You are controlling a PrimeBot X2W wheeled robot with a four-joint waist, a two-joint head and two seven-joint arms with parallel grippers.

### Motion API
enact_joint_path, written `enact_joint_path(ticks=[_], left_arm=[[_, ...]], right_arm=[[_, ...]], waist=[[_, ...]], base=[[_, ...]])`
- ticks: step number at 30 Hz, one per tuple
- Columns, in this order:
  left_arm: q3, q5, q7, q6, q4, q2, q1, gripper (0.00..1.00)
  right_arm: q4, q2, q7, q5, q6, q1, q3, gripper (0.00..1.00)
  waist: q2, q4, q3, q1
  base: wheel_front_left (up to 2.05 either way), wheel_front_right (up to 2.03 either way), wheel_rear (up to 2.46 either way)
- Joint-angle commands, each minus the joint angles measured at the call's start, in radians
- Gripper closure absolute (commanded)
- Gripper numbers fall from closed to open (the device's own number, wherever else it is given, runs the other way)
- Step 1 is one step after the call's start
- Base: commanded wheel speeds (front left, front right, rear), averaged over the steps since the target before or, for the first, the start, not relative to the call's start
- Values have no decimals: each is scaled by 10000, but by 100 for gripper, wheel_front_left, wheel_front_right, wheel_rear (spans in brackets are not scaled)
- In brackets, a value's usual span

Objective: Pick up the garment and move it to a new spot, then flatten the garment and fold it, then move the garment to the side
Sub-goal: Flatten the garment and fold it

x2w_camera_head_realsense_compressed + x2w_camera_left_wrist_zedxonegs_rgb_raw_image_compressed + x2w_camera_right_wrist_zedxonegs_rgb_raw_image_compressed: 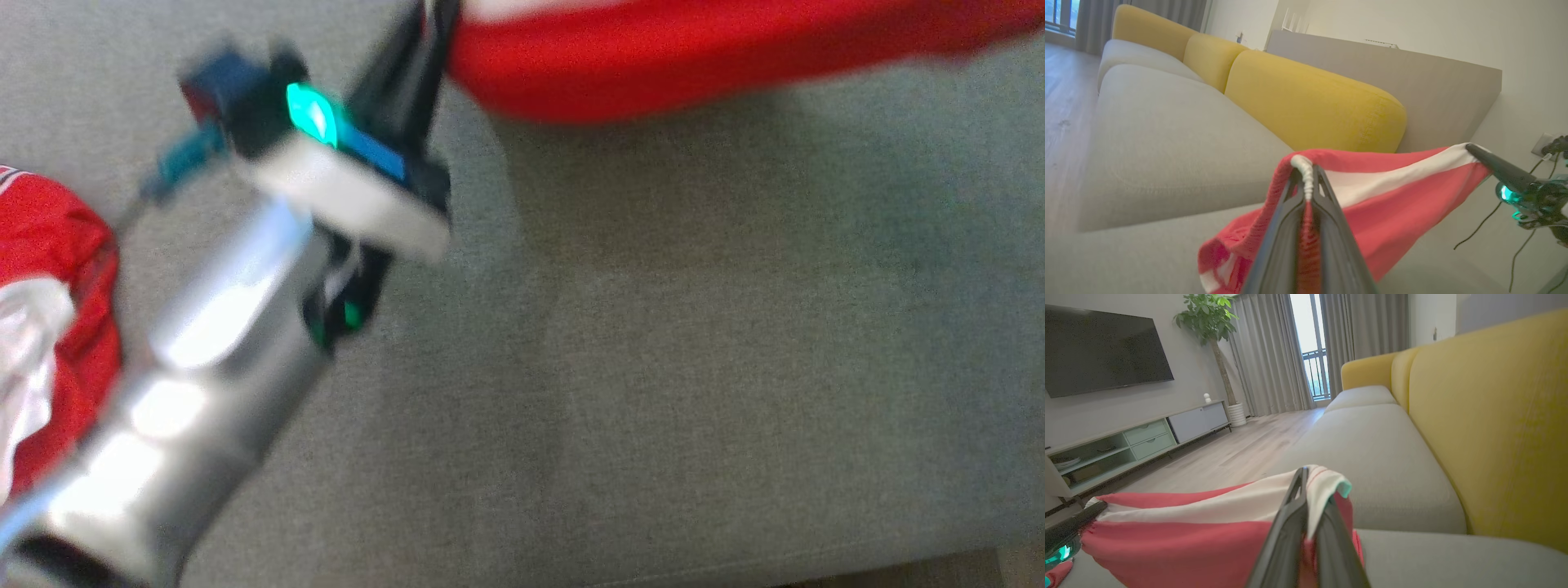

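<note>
So, both grippers are clamped shut on the garment: the left gripper pinches a white ribbed hem, the right gripper pinches the opposite end. The cloth hangs stretched between them over the grey sofa seat, in front of the yellow cushions. It looks like a light, soft, stretchy knit, so it'll likely sag and bunch mid-span. Hem corners are the right hold; keep tension even when laying it flat.

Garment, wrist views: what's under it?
The grey sofa seat lies below the garment, which hangs stretched between the left gripper and the right gripper, both shut on it. The cloth covers the patch of seat directly beneath.
</note>
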Motion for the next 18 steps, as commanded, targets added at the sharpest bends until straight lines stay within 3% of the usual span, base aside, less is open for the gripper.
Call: enact_joint_path(ticks=[1,13,18], left_arm=[[386,38,-88,17,-653,434,320,100],[1141,859,-94,17,-2671,858,5888,100],[1409,1333,-94,319,-3226,910,7527,100]], right_arm=[[-350,-299,-104,228,-7,838,-216,100],[-1711,-585,-107,1345,-7,6322,-583,100],[-2330,-584,-107,1411,-7,7835,-986,100]], waist=[[0,153,-315,1],[0,409,-2137,1],[0,423,-2700,1]], base=[[0,0,0],[0,0,0],[0,0,0]])
